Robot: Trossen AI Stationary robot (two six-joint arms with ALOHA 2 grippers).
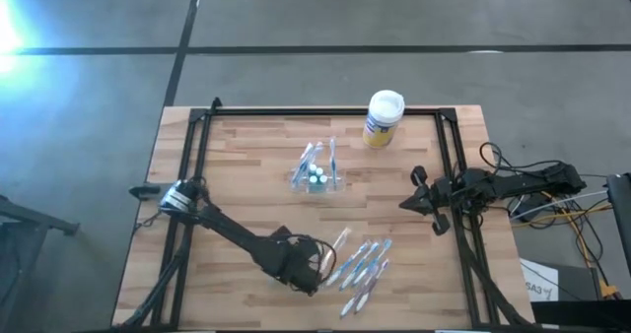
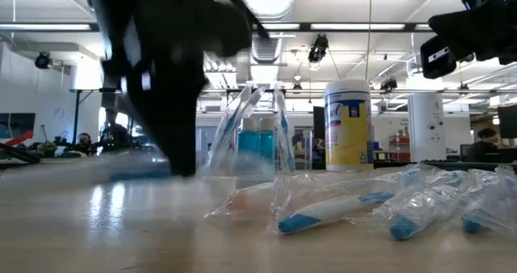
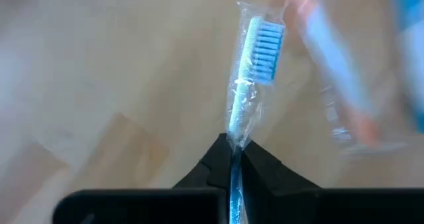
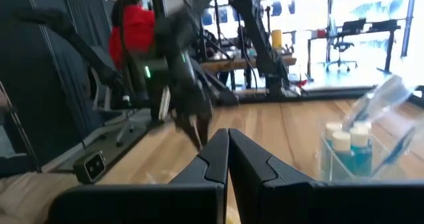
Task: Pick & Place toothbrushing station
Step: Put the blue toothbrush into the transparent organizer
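While left fingers (image 3: 213,163) pinch a wrapped toothbrush (image 3: 255,71), station (image 1: 317,175) sits well apart.

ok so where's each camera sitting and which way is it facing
high: above the table, looking straight down; both arms show, left gripper at the wrapped brushes.
low: at tabletop height, looking across past the canister; left arm looms dark.
left wrist: over its shut fingers, on a wrapped toothbrush.
right wrist: over the shut right gripper, across the table.
high, low and right wrist share the holder.
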